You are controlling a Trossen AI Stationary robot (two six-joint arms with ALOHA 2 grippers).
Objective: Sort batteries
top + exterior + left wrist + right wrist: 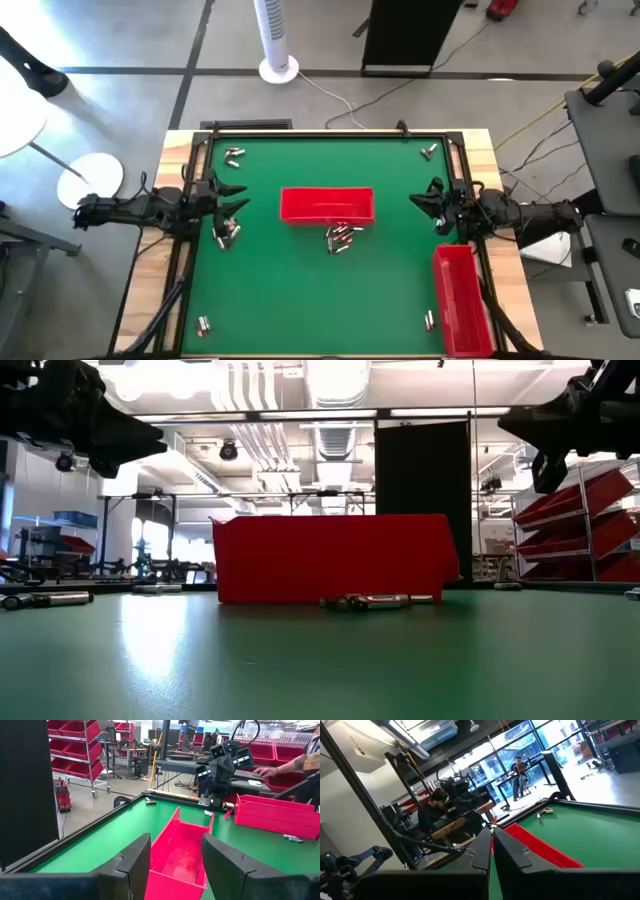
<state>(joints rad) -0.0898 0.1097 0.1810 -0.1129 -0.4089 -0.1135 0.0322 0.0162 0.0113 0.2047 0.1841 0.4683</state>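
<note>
Left hand (238, 199) hovers parted and empty at the counter's (300, 290) left edge; right hand (428, 200), pressed together and empty, at its right edge; batteries (341, 238) lie mid-counter

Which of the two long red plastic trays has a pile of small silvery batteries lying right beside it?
The red tray at the table's middle: the battery pile lies along its near side. The red tray at the right edge has none so close.
</note>
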